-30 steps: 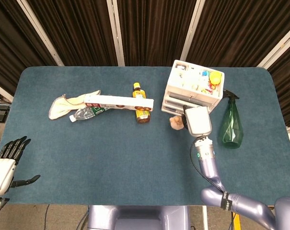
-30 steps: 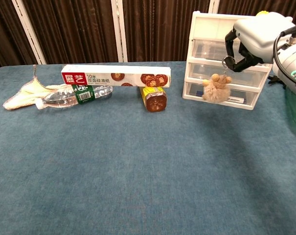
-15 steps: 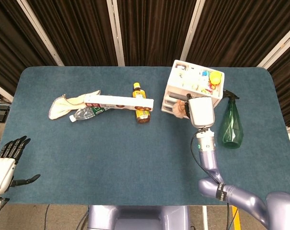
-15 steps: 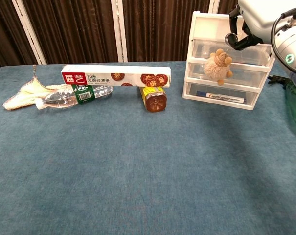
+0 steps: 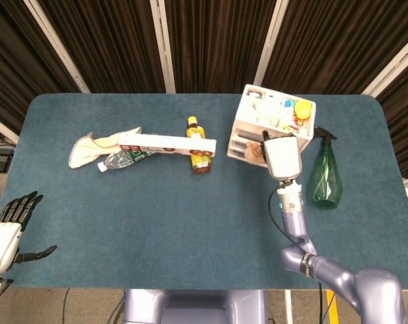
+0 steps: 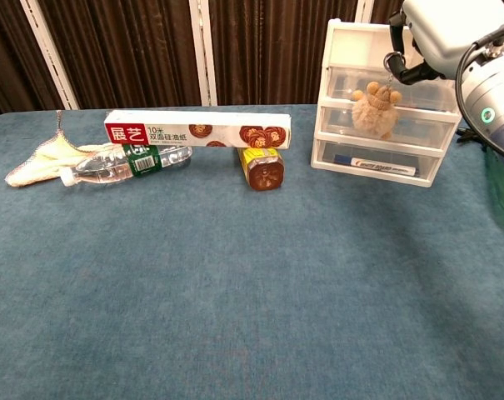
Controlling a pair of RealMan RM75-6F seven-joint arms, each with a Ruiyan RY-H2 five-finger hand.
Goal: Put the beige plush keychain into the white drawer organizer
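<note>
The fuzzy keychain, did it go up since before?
Yes. In the chest view the keychain hung by the organizer's bottom drawer; now the right hand dangles it higher, before the middle drawer.

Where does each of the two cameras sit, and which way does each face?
Head view: high above the table's near edge, looking down on the whole blue table; shows the left hand at the lower left and the right hand with its arm.
Chest view: low at the near edge, looking level across at the white drawer organizer; shows only the right hand.
Shared: the organizer, the right hand holding the beige plush keychain, and the long box.
</note>
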